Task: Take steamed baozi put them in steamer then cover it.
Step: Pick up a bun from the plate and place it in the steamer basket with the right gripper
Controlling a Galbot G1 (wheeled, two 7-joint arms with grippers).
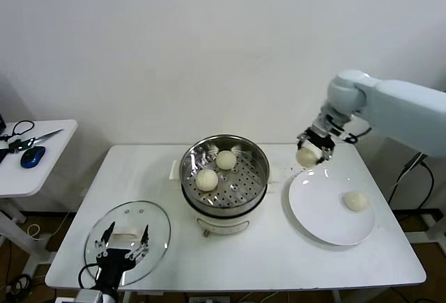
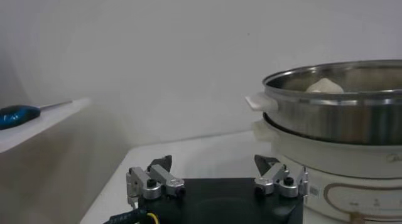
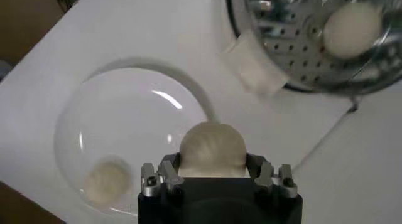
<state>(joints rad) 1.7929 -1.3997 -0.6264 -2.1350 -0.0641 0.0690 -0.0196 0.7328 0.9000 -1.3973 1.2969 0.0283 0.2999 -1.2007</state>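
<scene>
Right gripper (image 1: pixel 307 155) holds one baozi (image 1: pixel 306 157) clamped above the white plate (image 1: pixel 317 212), beside the steamer (image 1: pixel 224 177). Two buns (image 1: pixel 206 180) sit in the steamer; one (image 1: pixel 355 201) lies on the plate. Left gripper (image 1: pixel 122 242) hangs spread wide over the cover (image 1: pixel 157 225).

You see a steamer (image 1: pixel 224 171) of shiny perforated stainless steel on a glossy white plastic base. The cover (image 1: pixel 128 235) is clear glass with a metal rim. The baozi (image 1: pixel 206 180) look smooth and matt; the white plate (image 1: pixel 322 212) gleams on a smooth matt white surface (image 1: pixel 265 261).
</scene>
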